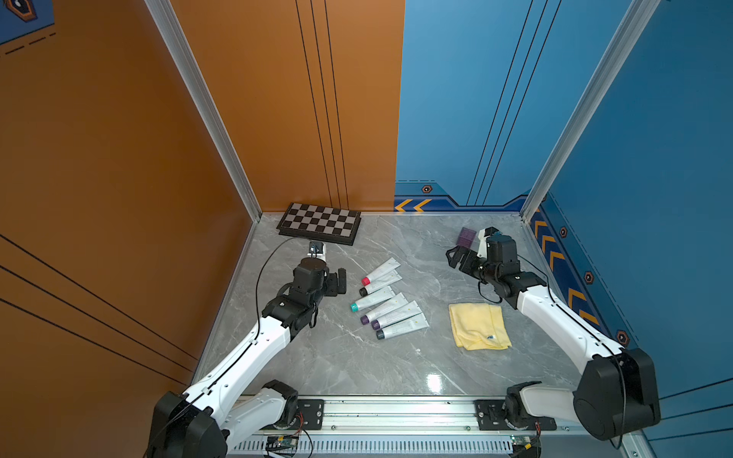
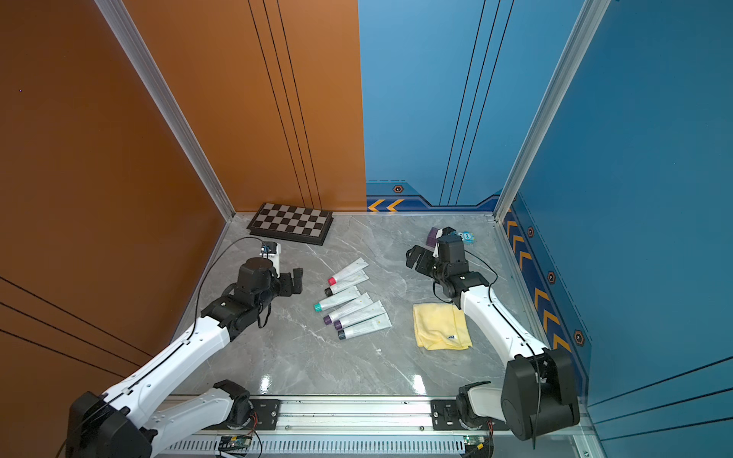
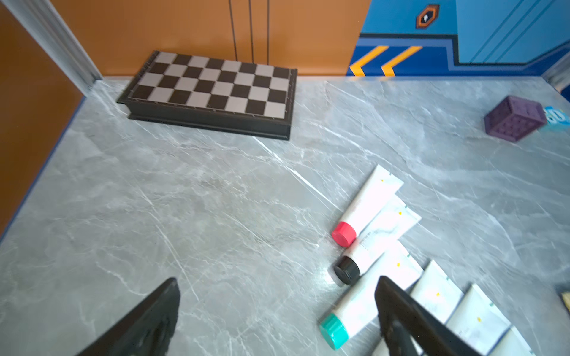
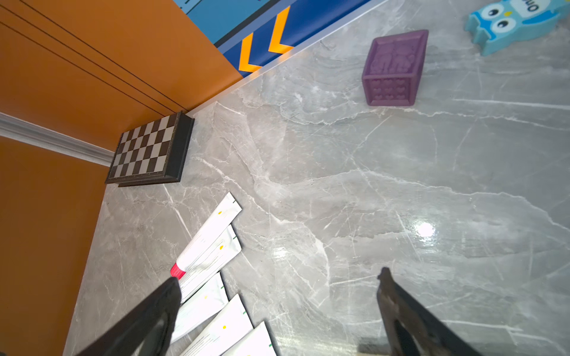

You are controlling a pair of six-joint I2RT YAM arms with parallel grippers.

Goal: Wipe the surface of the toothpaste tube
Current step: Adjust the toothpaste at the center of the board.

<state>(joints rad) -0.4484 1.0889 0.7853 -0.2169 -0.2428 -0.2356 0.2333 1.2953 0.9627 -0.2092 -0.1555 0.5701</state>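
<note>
6 toothpaste tubes [image 1: 386, 303] lie flat in a fanned row, edges touching, near the yellow cloth [image 1: 479, 326] on its left-arm side. Judged light, soft-walled and slick, so pinch mid-body, or by the stiffer cap end. White bodies; caps red, black, teal, 2 purple, 1 dark. Left gripper [image 3: 277, 296] and right gripper [image 4: 277, 289]: jaws wide apart, empty.

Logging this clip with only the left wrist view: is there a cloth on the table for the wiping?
Observer: Yes, a folded yellow cloth lies flat near the right arm, apart from the tubes.
Operator: Is it being held?
Observer: No; the right fingers are spread, empty, over bare table.
Operator: How many tubes altogether?
Observer: Six in a row; the three nearest the robot have two purple caps and one dark cap.
</note>
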